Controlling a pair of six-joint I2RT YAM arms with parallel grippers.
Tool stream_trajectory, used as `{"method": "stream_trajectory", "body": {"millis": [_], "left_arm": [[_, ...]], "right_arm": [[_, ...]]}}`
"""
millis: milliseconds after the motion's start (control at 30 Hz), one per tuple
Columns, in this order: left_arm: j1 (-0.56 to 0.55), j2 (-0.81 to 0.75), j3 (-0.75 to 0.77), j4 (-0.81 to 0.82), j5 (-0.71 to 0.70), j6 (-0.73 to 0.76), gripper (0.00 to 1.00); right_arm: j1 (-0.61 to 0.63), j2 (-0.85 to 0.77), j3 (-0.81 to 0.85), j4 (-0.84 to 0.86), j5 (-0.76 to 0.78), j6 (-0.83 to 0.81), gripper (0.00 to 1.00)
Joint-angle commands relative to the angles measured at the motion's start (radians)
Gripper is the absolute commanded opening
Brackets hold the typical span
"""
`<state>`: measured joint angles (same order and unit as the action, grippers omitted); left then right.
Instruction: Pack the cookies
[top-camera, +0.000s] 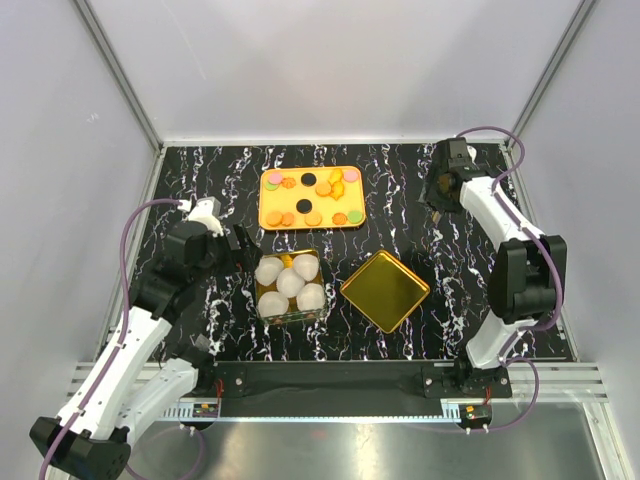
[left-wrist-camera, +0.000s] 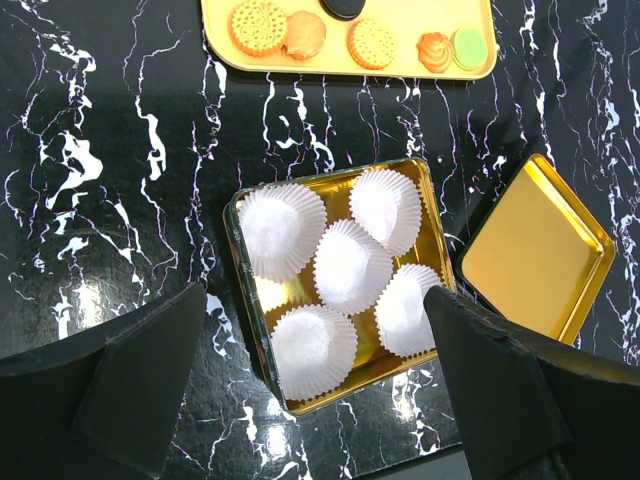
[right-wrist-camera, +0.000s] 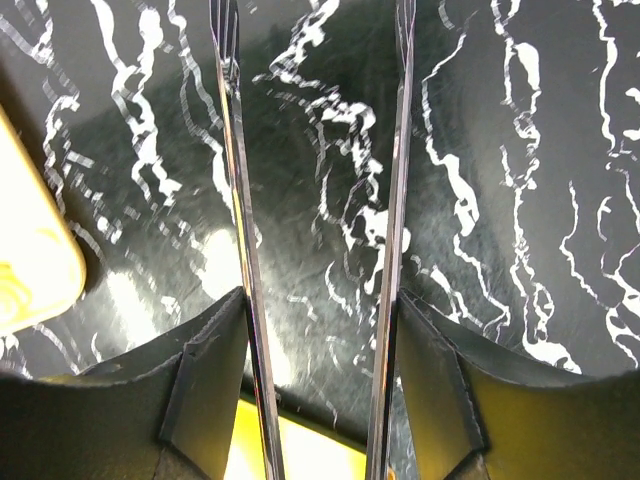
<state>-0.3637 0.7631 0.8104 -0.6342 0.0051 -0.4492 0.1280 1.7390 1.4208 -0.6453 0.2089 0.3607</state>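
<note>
The cookies (top-camera: 312, 196), small discs that are mostly orange with a few black, pink and green, lie on an orange tray (top-camera: 268, 222) at the back middle; some show in the left wrist view (left-wrist-camera: 371, 43). A gold tin (top-camera: 290, 316) holds several white paper cups (top-camera: 291, 283). My left gripper (top-camera: 240, 248) is open and empty, hovering over the tin's left side (left-wrist-camera: 312, 300). My right gripper (top-camera: 437, 195) is right of the tray, part open around thin metal tongs (right-wrist-camera: 232, 200) whose blades stand apart with nothing between them.
The tin's gold lid (top-camera: 385, 290) lies open-side up right of the tin, also in the left wrist view (left-wrist-camera: 535, 255). A corner of the tray (right-wrist-camera: 30, 250) shows left of the tongs. Black marble table (top-camera: 470, 300), walled by the frame.
</note>
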Motion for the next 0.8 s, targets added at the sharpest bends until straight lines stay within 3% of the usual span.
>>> {"method": "stream_trajectory", "body": {"millis": [0,200,467,767], "left_arm": [[0.000,-0.013,0.001,0.044,0.024,0.007,0.99],[0.000,-0.013,0.003,0.042,0.022,0.009,0.99],[0.000,-0.018,0.006,0.036,0.003,0.010,0.99],[0.000,-0.031,0.010,0.024,-0.043,0.009,0.99]], "right_arm": [[0.041,-0.073,0.038,-0.034,0.017,-0.019,0.64],[0.134,-0.108,0.081,-0.074,0.003,-0.019,0.52],[0.335,-0.049,0.211,-0.109,-0.037,-0.012,0.52],[0.498,0.151,0.391,-0.142,-0.081,-0.022,0.53]]}}
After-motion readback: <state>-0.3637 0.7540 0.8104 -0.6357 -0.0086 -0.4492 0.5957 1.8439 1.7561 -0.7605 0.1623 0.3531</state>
